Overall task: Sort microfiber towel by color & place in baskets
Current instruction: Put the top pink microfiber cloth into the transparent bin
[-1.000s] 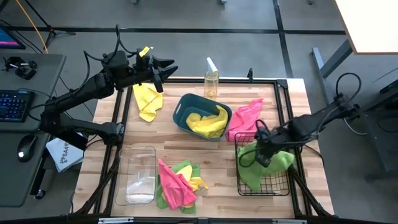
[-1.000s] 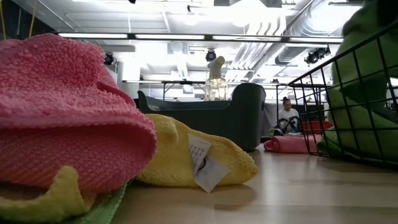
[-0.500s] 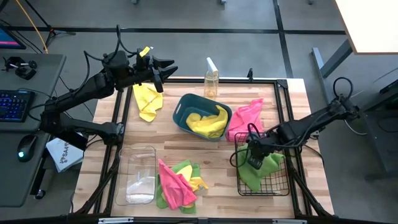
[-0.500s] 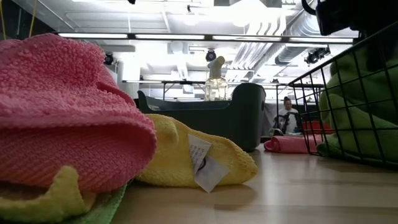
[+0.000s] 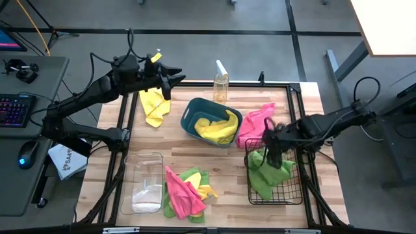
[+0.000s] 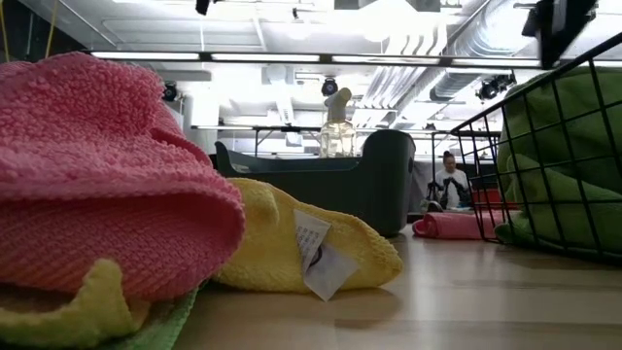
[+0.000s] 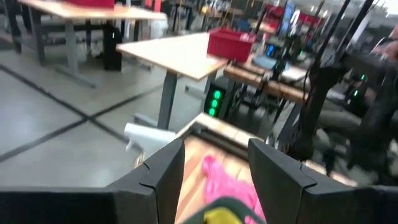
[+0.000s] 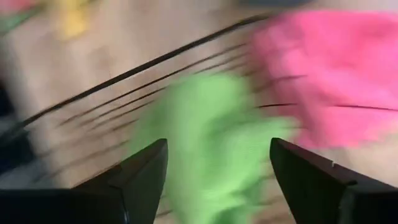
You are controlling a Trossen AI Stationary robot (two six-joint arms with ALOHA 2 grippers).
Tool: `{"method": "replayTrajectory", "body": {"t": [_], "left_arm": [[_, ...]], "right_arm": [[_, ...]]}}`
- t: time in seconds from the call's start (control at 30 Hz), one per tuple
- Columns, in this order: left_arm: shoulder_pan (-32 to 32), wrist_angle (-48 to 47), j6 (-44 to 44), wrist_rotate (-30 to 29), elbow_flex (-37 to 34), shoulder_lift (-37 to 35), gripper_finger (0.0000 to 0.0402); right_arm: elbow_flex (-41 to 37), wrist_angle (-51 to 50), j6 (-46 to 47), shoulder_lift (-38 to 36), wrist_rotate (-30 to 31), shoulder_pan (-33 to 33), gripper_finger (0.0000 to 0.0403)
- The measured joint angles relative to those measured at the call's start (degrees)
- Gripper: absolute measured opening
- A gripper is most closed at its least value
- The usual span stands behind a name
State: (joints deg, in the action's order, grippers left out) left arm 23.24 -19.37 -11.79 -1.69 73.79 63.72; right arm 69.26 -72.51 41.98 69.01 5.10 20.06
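Note:
My right gripper [image 5: 273, 147] [image 8: 217, 155] hangs open over the black wire-mesh basket [image 5: 288, 192]. A green towel [image 5: 268, 174] [image 6: 564, 165] lies in that basket below the fingers, which touch nothing. A yellow towel [image 5: 218, 127] sits in the teal tub [image 5: 192, 116]. Beside it a pink towel [image 5: 255, 123] lies on the table. The clear tub [image 5: 145, 182] stands at the near left. Next to it is a pile of pink, green and yellow towels [image 5: 185, 192]. My left gripper [image 5: 173, 78] [image 7: 217, 152] waits open above the far left corner, over another yellow towel [image 5: 155, 105].
A clear spray bottle [image 5: 221, 84] stands at the far edge behind the teal tub. A black frame [image 5: 294, 91] runs around the wooden table. Bare wood shows between the clear tub and the teal tub. A person sits far off in the room behind the table [image 6: 449, 180].
My right gripper has opened and let go of the green towel, then risen a little toward the far edge. The towel has dropped from the fingers and settled in the wire-mesh basket.

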Motion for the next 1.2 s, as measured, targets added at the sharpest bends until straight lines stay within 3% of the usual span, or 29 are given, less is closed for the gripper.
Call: {"method": "replayTrajectory", "body": {"t": [0.1,0.2,0.3,0.43,0.63,0.73,0.93,1.2], "left_arm": [[0.0,-3.8,0.0,0.0,0.1,0.5,0.0165],[-0.1,-7.0,-0.1,-0.1,0.1,1.7,0.0165],[-0.6,-7.8,0.0,0.0,0.1,3.4,0.0165],[-1.7,-9.2,-0.1,0.9,0.1,6.0,0.0165],[-4.3,-10.5,-1.6,16.8,0.1,7.1,0.0165],[-6.7,-10.4,-1.6,20.3,0.1,6.2,0.0165],[-9.5,-10.4,-1.6,18.9,0.1,4.1,0.0165],[-9.6,-10.5,-1.6,16.0,0.0,3.6,0.0165]], "right_arm": [[0.8,-7.8,6.5,-0.1,14.1,-4.8,0.0282],[-2.8,-7.2,7.3,-0.6,18.3,-14.3,0.0274],[-9.2,2.1,5.3,-2.1,16.9,-24.6,0.0265],[-18.8,15.9,1.8,-2.9,9.4,-38.3,0.0259],[-29.2,25.7,7.1,-2.9,0.3,-52.2,0.0259],[-32.6,29.0,10.1,-2.9,0.2,-54.0,0.0259],[-37.0,34.4,14.5,-0.1,0.7,-53.5,0.0259],[-39.2,40.2,13.2,5.0,-1.1,-51.6,0.0256]]}}
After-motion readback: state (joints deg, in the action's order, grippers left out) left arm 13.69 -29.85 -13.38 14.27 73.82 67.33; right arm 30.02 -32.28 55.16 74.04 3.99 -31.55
